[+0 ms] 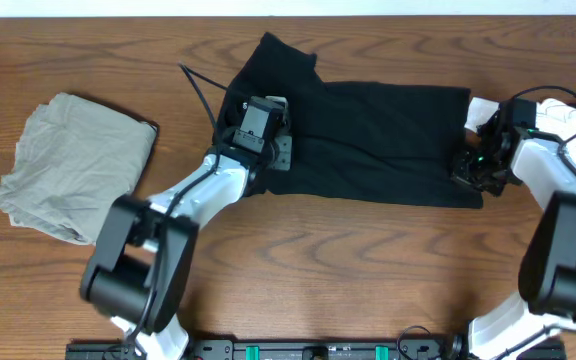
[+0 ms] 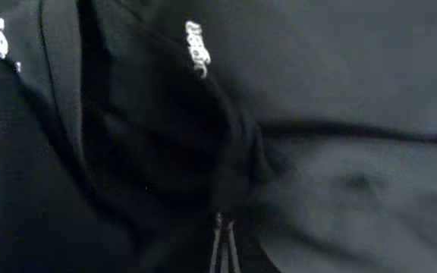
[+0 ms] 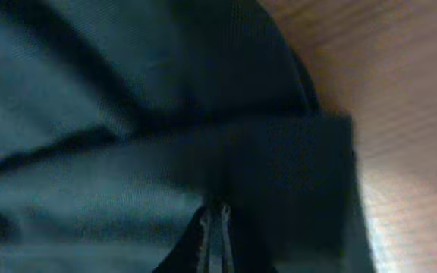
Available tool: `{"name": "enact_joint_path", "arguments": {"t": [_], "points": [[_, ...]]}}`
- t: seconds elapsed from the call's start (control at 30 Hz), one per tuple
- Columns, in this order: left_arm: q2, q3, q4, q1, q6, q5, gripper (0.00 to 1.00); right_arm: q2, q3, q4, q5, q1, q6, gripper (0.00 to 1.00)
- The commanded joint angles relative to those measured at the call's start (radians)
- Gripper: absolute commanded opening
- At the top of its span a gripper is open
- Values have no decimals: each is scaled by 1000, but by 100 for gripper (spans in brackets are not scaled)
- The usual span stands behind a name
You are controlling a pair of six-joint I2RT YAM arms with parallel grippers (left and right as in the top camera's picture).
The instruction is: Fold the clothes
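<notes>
Black garment point(image 1: 378, 140) spread across table point(image 1: 318, 270), fabric pinched tight in left jaws and right jaws

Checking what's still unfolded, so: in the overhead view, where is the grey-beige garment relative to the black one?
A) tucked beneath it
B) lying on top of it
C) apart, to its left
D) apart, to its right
C: the grey-beige garment sits alone at the left, bare table between it and the black garment.

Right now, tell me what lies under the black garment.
The wooden table shows around the black garment; white fabric peeks out at its right edge. Anything else beneath is covered.
</notes>
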Motion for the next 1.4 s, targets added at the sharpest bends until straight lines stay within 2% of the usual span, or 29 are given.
{"name": "enact_joint_path", "arguments": {"t": [0.0, 0.2, 0.67, 1.07, 1.37], "points": [[-98, 33, -57, -8, 17, 103, 6, -174, 26, -23, 13, 18, -51, 8], [-86, 21, -168, -47, 21, 100, 6, -286, 26, -114, -6, 74, -138, 8], [31, -1, -149, -42, 21, 20, 6, -219, -2, -129, -12, 278, -246, 12], [56, -1, -183, -25, 20, 21, 6, -96, -2, -101, -10, 432, -217, 13], [56, -1, -218, -26, 16, 21, 6, 14, -2, 48, -1, 445, -142, 13]]}}
